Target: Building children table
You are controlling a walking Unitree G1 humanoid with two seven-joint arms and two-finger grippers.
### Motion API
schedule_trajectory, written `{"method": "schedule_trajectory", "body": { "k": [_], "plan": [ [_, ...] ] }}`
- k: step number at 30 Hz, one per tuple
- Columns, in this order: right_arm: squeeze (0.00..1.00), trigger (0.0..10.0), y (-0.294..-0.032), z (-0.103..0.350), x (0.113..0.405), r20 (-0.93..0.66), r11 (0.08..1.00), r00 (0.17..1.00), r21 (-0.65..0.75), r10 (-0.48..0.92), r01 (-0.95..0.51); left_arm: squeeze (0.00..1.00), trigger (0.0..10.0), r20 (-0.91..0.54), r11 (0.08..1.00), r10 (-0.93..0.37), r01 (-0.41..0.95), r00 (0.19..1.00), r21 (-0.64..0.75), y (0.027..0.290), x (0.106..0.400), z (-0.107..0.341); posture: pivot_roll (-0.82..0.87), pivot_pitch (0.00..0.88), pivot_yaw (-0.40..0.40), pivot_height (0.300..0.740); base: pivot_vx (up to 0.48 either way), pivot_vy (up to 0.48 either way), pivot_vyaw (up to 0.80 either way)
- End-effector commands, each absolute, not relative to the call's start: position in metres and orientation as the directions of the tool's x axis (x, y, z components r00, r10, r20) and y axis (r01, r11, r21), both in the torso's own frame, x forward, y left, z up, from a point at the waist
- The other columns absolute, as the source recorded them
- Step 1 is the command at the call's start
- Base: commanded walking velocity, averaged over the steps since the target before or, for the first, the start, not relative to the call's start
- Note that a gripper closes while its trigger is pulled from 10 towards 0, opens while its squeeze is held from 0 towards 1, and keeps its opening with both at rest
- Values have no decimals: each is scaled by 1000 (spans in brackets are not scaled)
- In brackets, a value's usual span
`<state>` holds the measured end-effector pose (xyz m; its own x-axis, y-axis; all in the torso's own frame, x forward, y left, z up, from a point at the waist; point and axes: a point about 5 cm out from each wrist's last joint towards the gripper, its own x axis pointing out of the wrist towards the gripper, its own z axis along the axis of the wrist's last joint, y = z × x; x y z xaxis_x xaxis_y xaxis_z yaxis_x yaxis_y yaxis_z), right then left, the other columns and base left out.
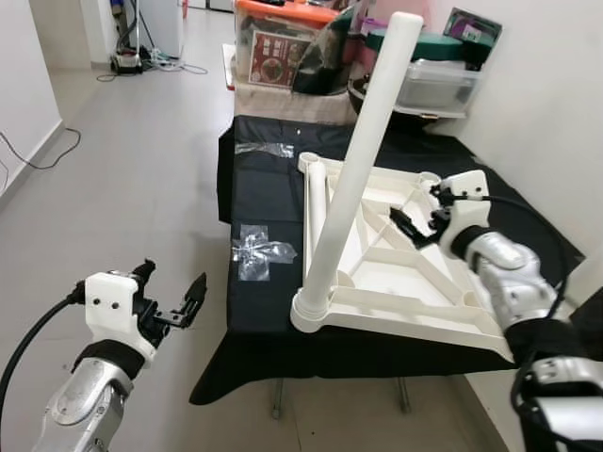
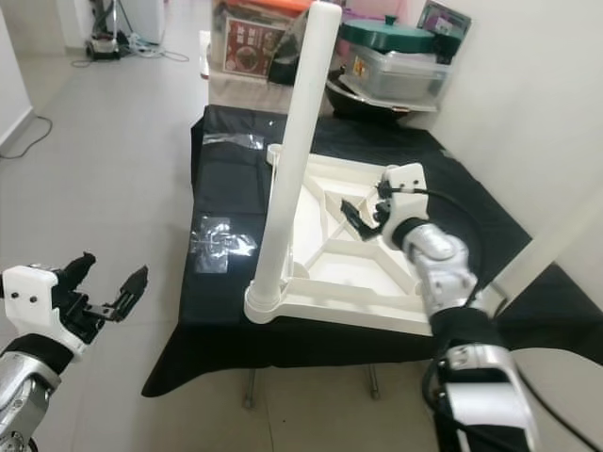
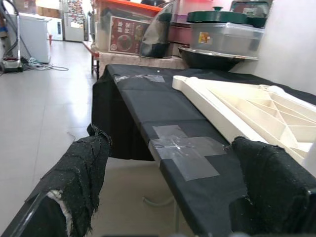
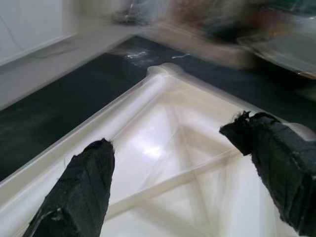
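The right end effector (image 1: 415, 222) hovers wide open over the upturned white tabletop (image 1: 415, 273), holding nothing. The left end effector (image 1: 172, 290) hangs wide open and empty over the tiled floor (image 1: 141, 169), beside the black-draped desk (image 1: 264, 202). One leg (image 1: 363, 155) stands in the tabletop's near corner. The box label (image 1: 275, 55) is unreadable.

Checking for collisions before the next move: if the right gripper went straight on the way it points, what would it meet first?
Probably nothing close by: the open right gripper hovers over the upturned white tabletop's ribbed underside, pointing nearly level out over the far corner. The depth is hard to judge.
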<state>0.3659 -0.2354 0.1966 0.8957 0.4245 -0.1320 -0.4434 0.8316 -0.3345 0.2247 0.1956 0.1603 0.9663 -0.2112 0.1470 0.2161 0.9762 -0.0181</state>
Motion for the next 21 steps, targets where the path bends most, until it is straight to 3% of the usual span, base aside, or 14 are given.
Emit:
{"method": "schedule_trajectory", "body": {
  "k": [1, 3, 4, 6, 7, 9, 10, 12, 14, 21],
  "plan": [
    [0, 10000, -224, 190, 352, -231, 662, 724, -296, 650, -689, 0, 10000, 150, 971, -229, 236, 962, -27, 192, 226, 159, 107, 0, -165, 740, 0, 0, 0],
    [0, 10000, -224, 190, 352, -231, 662, 724, -296, 650, -689, 0, 10000, 150, 971, -229, 236, 962, -27, 192, 226, 159, 107, 0, -165, 740, 0, 0, 0],
    [0, 10000, -215, 184, 341, -295, 519, 583, -273, 757, -810, 0, 10000, 150, 971, -231, 238, 961, -27, 192, 226, 159, 117, 0, -166, 740, 0, 0, 0],
    [0, 10000, -215, 184, 341, -295, 519, 583, -273, 757, -810, 0, 10000, 150, 971, -231, 238, 961, -27, 192, 226, 159, 117, 0, -166, 740, 0, 0, 0],
    [0, 10000, -206, 178, 334, -339, 403, 470, -253, 815, -880, 0, 10000, 149, 971, -232, 239, 961, -27, 192, 226, 159, 121, 0, -167, 740, 0, 0, 0],
    [0, 10000, -206, 178, 334, -339, 403, 470, -253, 815, -880, 0, 10000, 149, 971, -232, 239, 961, -27, 192, 226, 159, 121, 0, -167, 740, 0, 0, 0],
    [0, 10000, -198, 176, 331, -345, 336, 402, -236, 848, -912, 0, 10000, 148, 971, -233, 239, 961, -27, 192, 226, 159, 124, 0, -168, 740, 0, 0, 0],
    [0, 10000, -198, 176, 331, -345, 336, 402, -236, 848, -912, 0, 10000, 148, 971, -233, 239, 961, -27, 192, 226, 159, 124, 0, -168, 740, 0, 0, 0],
    [0, 10000, -177, 178, 330, -273, 252, 295, -182, 916, -950, 0, 10000, 147, 970, -235, 242, 961, -27, 193, 226, 159, 131, 0, -168, 740, 0, 0, 0],
    [0, 10000, -156, 178, 332, -177, 221, 244, -141, 954, -965, 0, 10000, 146, 969, -239, 245, 960, -26, 193, 227, 159, 134, 0, -169, 740, 0, 0, 0]
  ]
}}
